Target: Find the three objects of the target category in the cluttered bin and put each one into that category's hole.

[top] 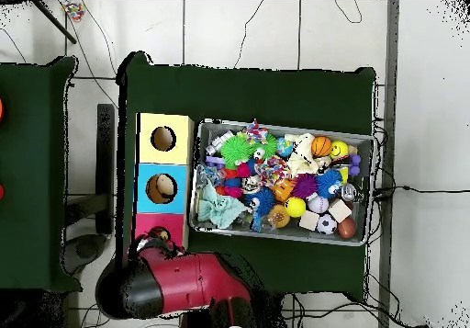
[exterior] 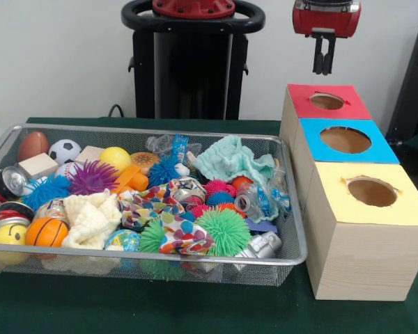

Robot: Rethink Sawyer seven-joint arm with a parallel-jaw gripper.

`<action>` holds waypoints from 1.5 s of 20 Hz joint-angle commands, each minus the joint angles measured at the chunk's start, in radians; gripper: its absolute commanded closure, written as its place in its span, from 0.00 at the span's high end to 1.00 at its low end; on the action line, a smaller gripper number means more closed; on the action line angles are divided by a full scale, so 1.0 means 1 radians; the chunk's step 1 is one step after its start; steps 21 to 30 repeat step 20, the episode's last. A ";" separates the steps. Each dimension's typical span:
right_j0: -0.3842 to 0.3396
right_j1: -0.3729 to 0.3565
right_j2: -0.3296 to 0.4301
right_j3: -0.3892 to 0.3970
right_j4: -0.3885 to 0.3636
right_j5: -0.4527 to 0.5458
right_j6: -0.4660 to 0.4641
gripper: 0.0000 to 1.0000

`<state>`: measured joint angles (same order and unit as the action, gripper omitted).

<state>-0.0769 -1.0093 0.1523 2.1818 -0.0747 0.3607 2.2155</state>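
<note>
You see the wire-mesh basket (exterior: 292,240) packed with toys, on the green table (exterior: 195,306) beside three wooden boxes. None of the three soft animal toys can be picked out in the clutter. The red-topped box's hole (exterior: 327,101) lies farthest back. Your gripper (exterior: 324,61) hangs above that hole, fingers close together, empty.
</note>
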 commanded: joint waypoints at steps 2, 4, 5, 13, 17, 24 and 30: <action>-0.030 0.059 0.083 0.007 -0.066 -0.009 -0.023 0.00; -0.006 0.031 0.054 0.004 -0.080 0.008 -0.011 0.00; -0.002 0.020 0.051 0.009 -0.079 0.016 -0.006 0.00; 0.016 0.074 0.020 -0.011 -0.117 -0.062 0.044 0.00; 0.015 0.054 0.018 -0.001 -0.113 -0.045 0.054 0.00; 0.003 0.035 0.023 0.015 -0.109 -0.028 0.047 0.00; 0.003 0.035 0.023 0.015 -0.109 -0.028 0.047 0.00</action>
